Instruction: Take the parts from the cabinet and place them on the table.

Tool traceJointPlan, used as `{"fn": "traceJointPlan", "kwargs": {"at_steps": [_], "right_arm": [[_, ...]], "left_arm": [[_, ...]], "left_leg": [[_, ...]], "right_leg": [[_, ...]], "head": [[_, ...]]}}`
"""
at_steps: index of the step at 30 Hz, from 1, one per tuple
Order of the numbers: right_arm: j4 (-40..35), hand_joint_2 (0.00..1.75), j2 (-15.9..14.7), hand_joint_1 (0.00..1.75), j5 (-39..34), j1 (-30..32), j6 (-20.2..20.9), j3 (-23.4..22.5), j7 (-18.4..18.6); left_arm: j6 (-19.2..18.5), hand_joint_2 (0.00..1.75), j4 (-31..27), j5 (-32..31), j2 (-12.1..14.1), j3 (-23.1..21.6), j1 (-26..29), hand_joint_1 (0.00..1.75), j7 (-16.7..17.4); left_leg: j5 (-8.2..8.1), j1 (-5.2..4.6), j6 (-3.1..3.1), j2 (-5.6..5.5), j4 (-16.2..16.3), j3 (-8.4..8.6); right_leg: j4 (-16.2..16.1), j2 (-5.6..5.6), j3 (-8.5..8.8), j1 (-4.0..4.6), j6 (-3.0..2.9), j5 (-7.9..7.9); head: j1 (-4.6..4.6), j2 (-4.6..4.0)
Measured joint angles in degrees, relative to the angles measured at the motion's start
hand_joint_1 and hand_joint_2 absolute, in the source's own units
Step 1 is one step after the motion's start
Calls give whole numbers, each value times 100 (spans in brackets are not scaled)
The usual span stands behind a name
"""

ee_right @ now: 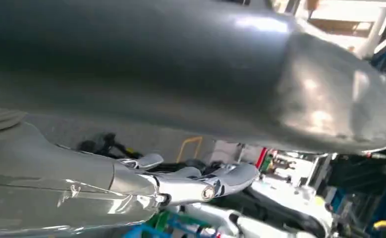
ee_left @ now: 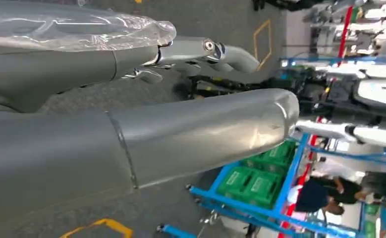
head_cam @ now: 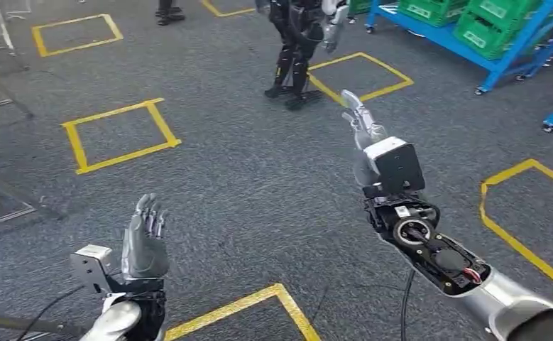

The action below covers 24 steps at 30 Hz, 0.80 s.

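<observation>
Both hands raised and bare over a grey carpeted floor (head_cam: pixel 259 185) marked with yellow tape squares (head_cam: pixel 121 135).

The left hand (head_cam: pixel 144 238) stands upright near the body, fingers extended and slightly apart, holding nothing; the right hand (head_cam: pixel 362 121) reaches further forward, fingers spread and likewise unladen. Ahead of the right hand another humanoid robot (head_cam: pixel 298 42) stands on the carpet beside a taped square. A blue rack (head_cam: pixel 472 53) carrying green crates (head_cam: pixel 486 28) sits at the far right. In the left wrist view the thumb (ee_left: pixel 205 129) and fingers (ee_left: pixel 215 49) are apart, with a seated person (ee_left: pixel 324 193) beyond the rack. No parts or cabinet can be made out.
</observation>
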Motion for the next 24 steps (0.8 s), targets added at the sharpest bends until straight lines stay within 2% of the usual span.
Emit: {"fn": "traceJointPlan", "kwargs": {"at_steps": [1,2,3,4,5,6,8,9,10,11,12,13,14,15,16,17,18,19,20,21,23,24], "right_arm": [[0,0,0,0,-2,-1,6,0,0],[0,0,0,0,-4,-3,11,0,0],[0,0,0,0,-9,-7,18,0,0],[0,0,2,0,-11,-7,33,0,-2],[0,0,2,0,-13,-15,44,0,-4],[4,0,2,0,-15,-8,46,-2,-2],[4,0,0,0,-18,-6,52,-7,-5],[4,0,-11,0,-18,-5,50,-18,-9],[-2,0,-9,0,-22,-10,50,-15,-9],[-2,0,-11,0,-26,-27,48,-13,-7],[-2,0,-13,0,-57,-35,28,-17,-4],[-2,0,-13,0,-79,-27,4,-15,2],[-2,0,-13,0,-94,-16,-2,-15,9],[-2,0,-15,0,-101,-12,-11,-15,11],[-2,0,-15,0,-101,-14,-11,-15,11],[-2,0,-15,0,-101,-15,-13,-15,11],[-2,0,-15,0,-101,-16,-15,-15,11],[-2,0,-15,0,-101,-23,-20,-20,11],[-4,0,-15,0,-101,-18,-26,-13,11],[-5,0,-15,0,-101,-15,-39,-13,11],[-2,0,-17,0,-101,-11,-50,-15,9],[-4,0,-17,0,-98,-17,-52,-15,4]], "left_arm": [[0,0,-2,0,4,0,-4,0,4],[0,0,-2,0,6,0,-14,0,7],[0,0,-2,0,7,2,-22,0,9],[0,0,0,-2,9,0,-43,0,9],[0,0,-2,-4,4,0,-45,0,13],[0,0,-2,-11,7,0,-60,0,13],[0,0,-2,-9,2,0,-67,0,24],[0,0,-2,-11,-24,0,-79,0,24],[2,0,-2,-4,-41,0,-89,0,31],[2,0,-4,-5,-50,0,-97,0,31],[4,0,-2,11,-50,0,-89,0,33],[19,0,-2,26,-42,0,-69,0,37],[35,0,0,33,-37,0,-61,0,44],[35,0,0,44,-42,0,-59,0,44],[35,0,0,44,-46,-4,-59,0,44],[35,0,0,44,-48,-4,-62,0,44],[35,0,0,44,-48,-4,-67,0,44],[35,0,0,44,-46,-4,-71,0,44],[37,0,0,50,-46,-4,-81,0,44],[37,0,0,48,-44,-4,-82,0,39],[37,0,0,59,-46,-7,-85,0,31],[37,0,0,59,-46,-7,-87,0,22]], "left_leg": [[253,-7,46,-19,-397,167],[552,-22,102,-100,-975,437],[756,-29,145,-219,-1438,663],[773,-38,171,-485,-1850,848],[828,-53,165,-428,-1887,862],[823,-74,163,-373,-1879,861],[845,-105,205,-247,-1909,880],[905,-22,235,-131,-2024,911],[933,-38,246,-86,-2075,940],[942,-39,270,-34,-2096,943],[941,-43,268,43,-2095,942],[937,-44,267,121,-2093,941],[934,-43,268,201,-2091,935],[929,-40,260,271,-2090,937],[917,-37,243,338,-2084,941],[901,-25,219,399,-2067,945],[871,-12,183,461,-2027,949],[830,-17,136,518,-1968,948],[803,-69,97,539,-1925,927],[802,-73,91,577,-1920,929],[796,-65,49,689,-1924,953],[757,-45,1,711,-1896,952]], "right_leg": [[0,83,2,9,0,3],[0,167,7,10,3,9],[0,228,8,9,11,16],[-7,285,-5,-7,34,32],[-4,365,-27,8,59,43],[-7,397,-42,-18,82,47],[-55,532,-58,-42,158,92],[-57,519,-72,-18,179,89],[80,153,-140,32,180,-38],[380,-78,-271,18,192,-243],[925,-209,-507,12,212,-517],[1452,-259,-740,-1,233,-734],[1839,-282,-913,-17,259,-850],[1861,-293,-917,-40,279,-791],[1604,-312,-774,-60,297,-624],[1126,-354,-508,-71,310,-388],[499,-485,-173,-73,330,-132],[15,-763,53,-63,362,-76],[16,-746,65,-11,277,-86],[30,-629,48,-29,204,-90],[46,-503,10,3,137,-92],[30,-426,36,-17,93,-72]], "head": [[-9,0],[-11,0],[-13,0],[-11,0],[-5,0],[-22,0],[-17,0],[-20,0],[10,0],[79,0],[114,0],[129,0],[135,0],[168,2],[196,0],[210,0],[221,0],[253,2],[293,0],[247,2],[194,0],[199,2]]}}
